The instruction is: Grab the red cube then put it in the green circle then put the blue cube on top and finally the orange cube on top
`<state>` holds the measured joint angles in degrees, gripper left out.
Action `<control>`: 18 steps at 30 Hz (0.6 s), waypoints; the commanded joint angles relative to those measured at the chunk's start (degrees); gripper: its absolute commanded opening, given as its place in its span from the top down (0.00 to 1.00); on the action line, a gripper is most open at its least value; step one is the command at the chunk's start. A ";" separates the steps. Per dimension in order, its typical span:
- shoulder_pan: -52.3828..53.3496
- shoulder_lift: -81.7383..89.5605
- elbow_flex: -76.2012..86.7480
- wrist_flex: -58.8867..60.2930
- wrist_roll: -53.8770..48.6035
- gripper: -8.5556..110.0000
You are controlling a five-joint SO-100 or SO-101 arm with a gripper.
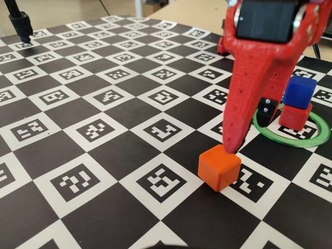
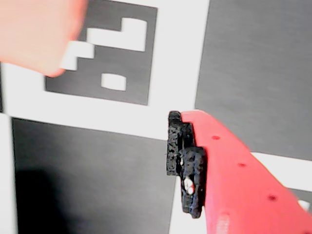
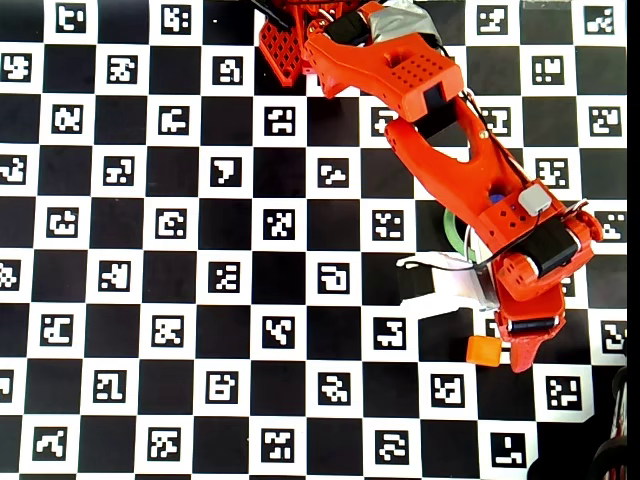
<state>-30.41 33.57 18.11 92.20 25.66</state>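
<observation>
I see the orange cube on the checkered marker board, toward its near right edge in the fixed view. My gripper hangs beside it, one red finger tip near the cube; jaws apart, nothing clamped. Behind it, the blue cube sits on the red cube inside the green circle. In the overhead view my arm hides most of that stack.

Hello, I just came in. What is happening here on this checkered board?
A red robot arm is stacking cubes. The blue cube already sits on the red cube inside the green circle. Now the gripper is beside the orange cube, not touching it. The cube is on the board, not lifted.
</observation>
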 commanded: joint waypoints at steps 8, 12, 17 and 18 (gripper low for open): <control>3.78 -2.20 -8.26 -1.49 0.53 0.59; 4.22 -2.90 -8.26 -2.11 0.53 0.59; 3.87 -3.78 -8.26 -2.72 0.35 0.59; 3.78 -3.96 -8.26 -2.90 0.18 0.59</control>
<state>-26.63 27.69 14.77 90.35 26.54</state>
